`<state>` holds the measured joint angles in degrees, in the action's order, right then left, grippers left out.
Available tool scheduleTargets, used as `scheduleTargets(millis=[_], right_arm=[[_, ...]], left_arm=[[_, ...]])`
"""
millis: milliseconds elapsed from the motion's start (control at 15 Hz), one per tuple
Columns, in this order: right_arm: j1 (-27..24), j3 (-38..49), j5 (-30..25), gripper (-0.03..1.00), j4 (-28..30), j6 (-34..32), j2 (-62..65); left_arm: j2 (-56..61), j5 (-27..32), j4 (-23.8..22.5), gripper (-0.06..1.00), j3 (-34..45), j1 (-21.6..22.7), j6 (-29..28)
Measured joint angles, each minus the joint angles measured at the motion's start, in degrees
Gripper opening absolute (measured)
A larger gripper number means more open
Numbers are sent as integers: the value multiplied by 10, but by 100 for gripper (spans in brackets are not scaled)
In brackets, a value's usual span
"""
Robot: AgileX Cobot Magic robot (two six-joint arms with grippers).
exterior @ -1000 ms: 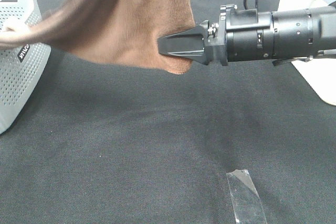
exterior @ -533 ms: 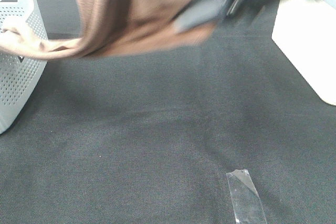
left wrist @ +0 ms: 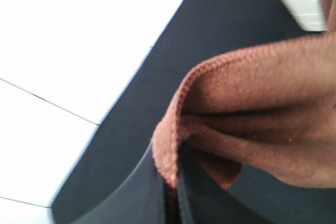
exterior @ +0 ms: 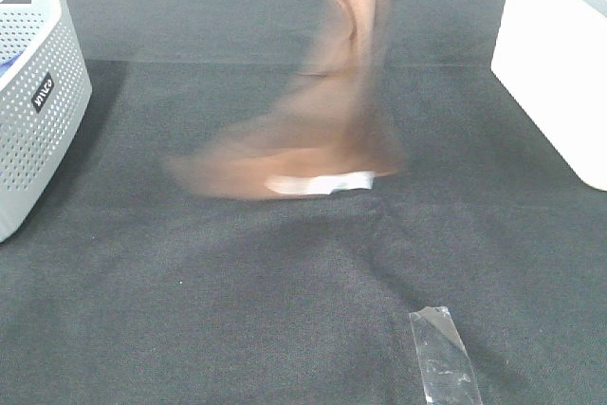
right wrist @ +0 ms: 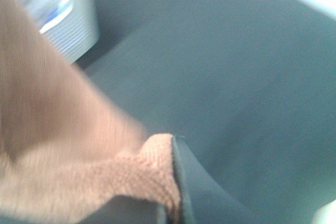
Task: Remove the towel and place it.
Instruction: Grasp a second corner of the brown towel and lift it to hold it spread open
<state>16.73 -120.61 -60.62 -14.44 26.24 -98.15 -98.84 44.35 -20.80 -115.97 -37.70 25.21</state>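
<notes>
The brown towel [exterior: 332, 130] hangs from above the exterior high view's top edge down to the middle of the black table, blurred by motion. Its small white tag [exterior: 318, 182] is at the lower end, near the table surface. Neither gripper shows in the exterior high view. In the left wrist view, my left gripper [left wrist: 173, 192] is shut on a hemmed edge of the towel [left wrist: 252, 108]. In the right wrist view, my right gripper [right wrist: 170, 208] is shut on another edge of the towel [right wrist: 79, 171].
A white perforated basket [exterior: 33, 101] stands at the left edge and also shows in the right wrist view [right wrist: 68, 19]. A white box [exterior: 560, 64] stands at the right. A strip of clear tape [exterior: 441, 358] lies on the black table cloth [exterior: 237, 310] at the front.
The towel has come off the basket and swung from a spread at the upper left to a narrow hang over mid table. The right arm has risen out of the exterior view.
</notes>
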Motion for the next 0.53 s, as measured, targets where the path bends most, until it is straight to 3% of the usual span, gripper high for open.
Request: scheduleTargets(millis=[200,267,400,533], right_arm=[[0,-54,7,0,54,0,-27],[0,-54,22,0,68,0,-28],[0,-55,75,0,83,0,-28],[0,-56,148,0,87,-7,-39]], left_arm=[[-6,-21,-93,0,0,3,-14],[-6,-44,-104,0,0,10,-17],[-7,-93,-97,0,0,37,-23],[-15,-151,-61,0,0,78,-41]])
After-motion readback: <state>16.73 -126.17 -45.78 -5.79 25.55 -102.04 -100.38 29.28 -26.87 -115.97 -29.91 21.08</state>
